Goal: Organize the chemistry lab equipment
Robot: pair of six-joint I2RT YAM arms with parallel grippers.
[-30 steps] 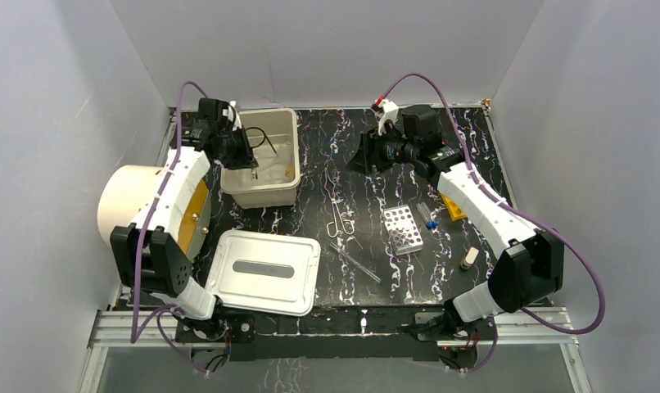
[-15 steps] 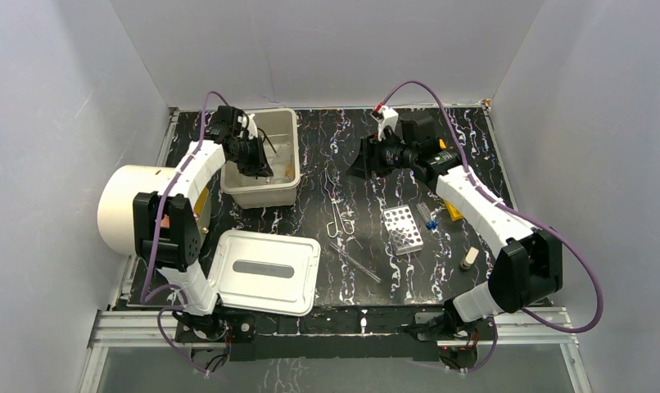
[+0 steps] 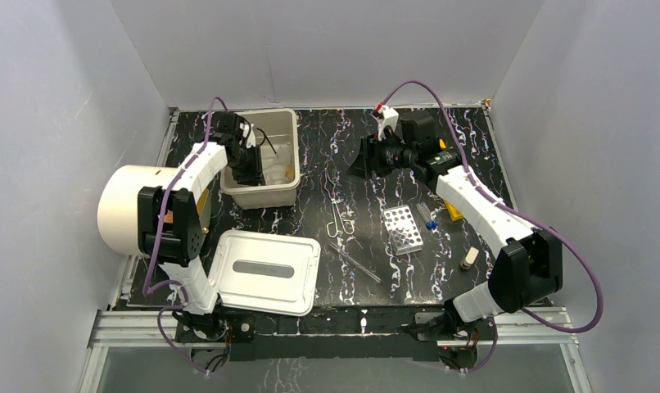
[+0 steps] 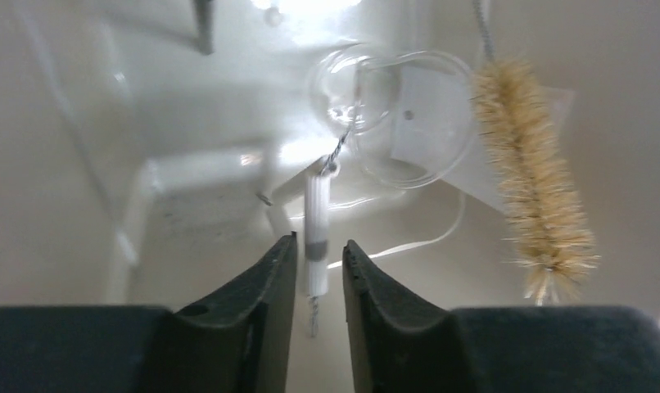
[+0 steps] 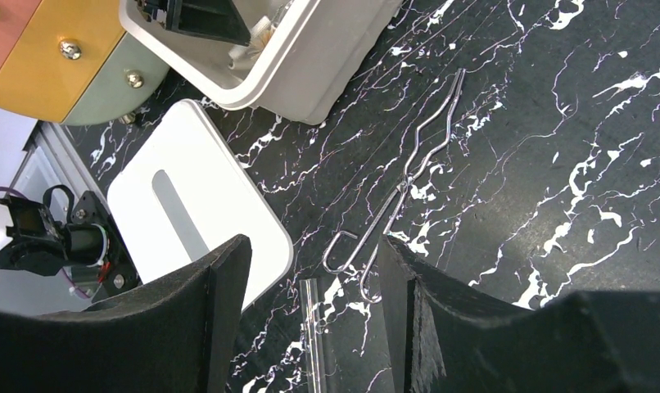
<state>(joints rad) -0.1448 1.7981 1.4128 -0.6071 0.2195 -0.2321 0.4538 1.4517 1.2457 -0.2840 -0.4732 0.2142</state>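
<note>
Lab equipment sits in two groups: some already in the bin at the far left of the table, the rest loose on the black marbled top to its right. Inside the bin, the left wrist view shows a clear beaker on its side, a bristle brush against the wall, and a small white-handled wire brush. The left gripper has its fingers almost together on either side of that white handle, with thin gaps showing, so they look parted rather than pinching. Over the last second this arm has swung its elbow in and dropped from above the bin's left rim down into it, which I read as one piece being delivered or let go. Outside the bin lie the tongs, glass rods near the lid, the perforated rack, blue-capped vials and the yellow rack further right. The right gripper has hardly moved; it hangs wide open above the tongs, touching nothing. Most pieces are still to be sorted. No brand, label or writing can be read anywhere.
</note>
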